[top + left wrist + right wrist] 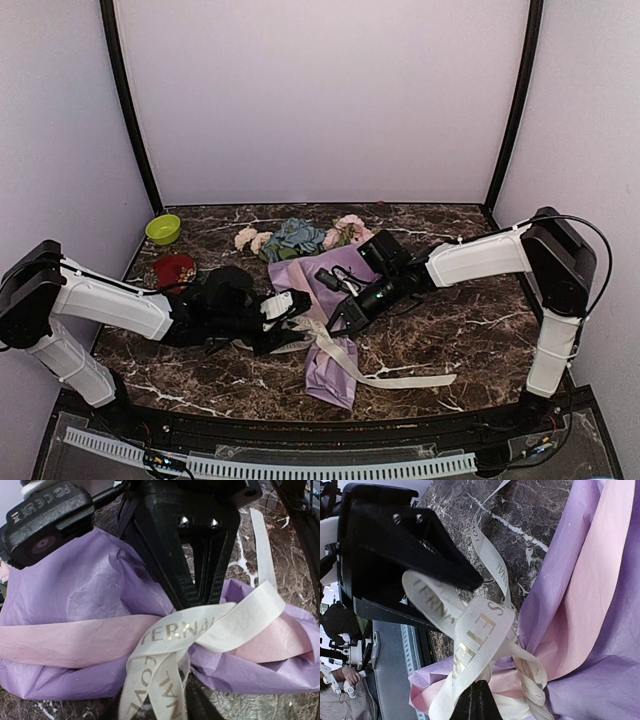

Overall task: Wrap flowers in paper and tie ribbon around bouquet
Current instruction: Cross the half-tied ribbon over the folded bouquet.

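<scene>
bouquet (330,378) lies mid worktop (470,330), flowers (295,238) at the far end, ribbon (200,626) looped loosely round its middle. right jaws closed at the crossing; left jaws astride the strands, grip cannot be told. risk: an uneven pull slackens the knot or tears the paper (90,580).

Top view high behind, looking down on table (480,330), wrist views close, facing across shared ribbon (200,630)

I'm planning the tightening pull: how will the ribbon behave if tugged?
The ribbon is probably floppy: it loops and droops limply over the paper. Likely light, with its loose tail lying flat on the table. It may slip when tugged, looking smooth and only loosely crossed.
</scene>
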{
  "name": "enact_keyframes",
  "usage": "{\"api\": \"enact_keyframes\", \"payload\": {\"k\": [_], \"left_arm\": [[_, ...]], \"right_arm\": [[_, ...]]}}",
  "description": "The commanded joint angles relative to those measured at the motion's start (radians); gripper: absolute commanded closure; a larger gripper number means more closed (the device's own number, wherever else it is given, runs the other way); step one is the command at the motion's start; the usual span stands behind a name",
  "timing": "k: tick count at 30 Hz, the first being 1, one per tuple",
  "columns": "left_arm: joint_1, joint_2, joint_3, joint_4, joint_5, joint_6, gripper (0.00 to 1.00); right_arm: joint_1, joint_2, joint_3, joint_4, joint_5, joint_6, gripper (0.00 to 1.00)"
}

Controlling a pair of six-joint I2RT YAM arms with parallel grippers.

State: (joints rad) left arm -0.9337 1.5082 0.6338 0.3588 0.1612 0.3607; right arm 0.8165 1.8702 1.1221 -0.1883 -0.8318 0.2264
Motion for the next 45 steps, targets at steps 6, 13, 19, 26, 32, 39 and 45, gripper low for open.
{"api": "enact_keyframes", "payload": {"k": [6,13,19,26,32,39,45], "left_arm": [[0.006,-0.033,-0.003,-0.004,0.088,-0.043,1.00],[0.007,-0.033,-0.024,-0.052,0.069,-0.068,1.00],[0.006,-0.030,-0.033,-0.044,0.082,-0.080,1.00],[0.007,-0.003,-0.025,-0.019,0.123,-0.108,1.00],[0.007,0.038,-0.005,-0.006,0.173,-0.127,1.00],[0.006,0.092,0.014,0.022,0.163,-0.146,1.00],[0.006,0.120,0.018,0.055,0.158,-0.154,1.00]], "right_arm": [[0.003,-0.024,0.024,-0.024,0.099,0.010,1.00],[-0.026,-0.075,-0.027,0.026,0.223,0.121,1.00],[-0.025,-0.123,-0.059,0.043,0.323,0.173,1.00],[-0.024,-0.145,-0.061,0.056,0.406,0.216,1.00],[-0.019,-0.139,-0.087,0.150,0.323,0.250,1.00],[-0.021,-0.116,-0.127,0.228,0.325,0.293,0.99],[-0.020,-0.086,-0.118,0.275,0.293,0.310,0.91]]}}
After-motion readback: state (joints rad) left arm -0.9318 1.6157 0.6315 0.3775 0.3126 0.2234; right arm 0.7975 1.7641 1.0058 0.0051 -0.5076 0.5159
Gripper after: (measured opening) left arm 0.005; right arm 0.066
